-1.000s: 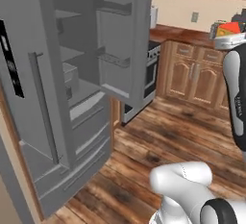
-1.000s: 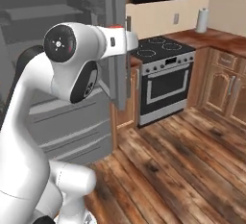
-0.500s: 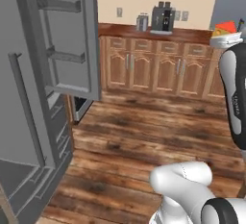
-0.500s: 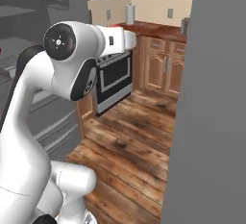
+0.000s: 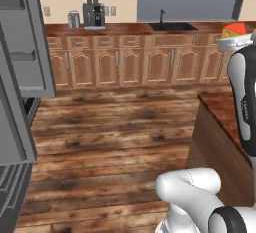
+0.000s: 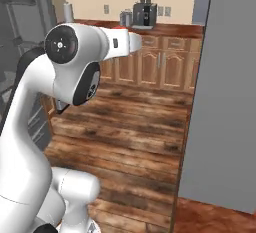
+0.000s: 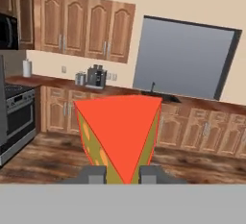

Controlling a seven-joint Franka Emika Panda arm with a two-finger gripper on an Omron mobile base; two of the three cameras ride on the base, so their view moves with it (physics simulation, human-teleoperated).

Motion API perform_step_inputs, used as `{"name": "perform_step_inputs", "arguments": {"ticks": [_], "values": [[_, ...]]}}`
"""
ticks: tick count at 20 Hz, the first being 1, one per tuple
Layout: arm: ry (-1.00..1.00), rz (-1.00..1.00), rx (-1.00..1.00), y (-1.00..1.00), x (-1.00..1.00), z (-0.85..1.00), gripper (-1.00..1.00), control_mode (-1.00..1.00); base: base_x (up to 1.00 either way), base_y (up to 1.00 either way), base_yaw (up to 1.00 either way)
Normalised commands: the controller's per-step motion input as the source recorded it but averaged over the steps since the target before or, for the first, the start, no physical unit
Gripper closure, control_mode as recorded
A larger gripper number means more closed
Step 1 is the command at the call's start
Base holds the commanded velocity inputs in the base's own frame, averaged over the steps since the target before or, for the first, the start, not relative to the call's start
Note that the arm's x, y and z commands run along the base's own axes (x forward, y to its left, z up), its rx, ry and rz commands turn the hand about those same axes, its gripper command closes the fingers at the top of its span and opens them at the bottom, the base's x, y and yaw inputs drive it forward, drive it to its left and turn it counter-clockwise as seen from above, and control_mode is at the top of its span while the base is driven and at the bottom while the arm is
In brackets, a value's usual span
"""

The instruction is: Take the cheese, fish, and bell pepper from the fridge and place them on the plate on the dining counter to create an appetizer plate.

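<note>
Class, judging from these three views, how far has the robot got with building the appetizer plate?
Done: the cheese is out of the fridge, whose door hangs open. In hand: the gripper is shut on the cheese, carried high; a corner of the dining counter shows at right. Left: setting the cheese on the plate, then fetching the fish and bell pepper.

The wooden floor [image 5: 115,132] before me lies open as far as the wall cabinets [image 5: 130,64]. The fridge door [image 5: 35,37] juts in left of that floor; the dining counter [image 5: 225,127] stands right of it.
</note>
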Motion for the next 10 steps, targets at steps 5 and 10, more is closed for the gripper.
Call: {"name": "perform_step_inputs", "arguments": {"ticks": [5, 10], "values": [[0.00, 0.00, 0.00, 0.00, 0.00, 0.00, 1.00, 1.00, -1.00, 0.35, -0.54], [0.00, 0.00, 0.00, 0.00, 0.00, 0.00, 1.00, 1.00, -1.00, 0.32, -0.50]]}}
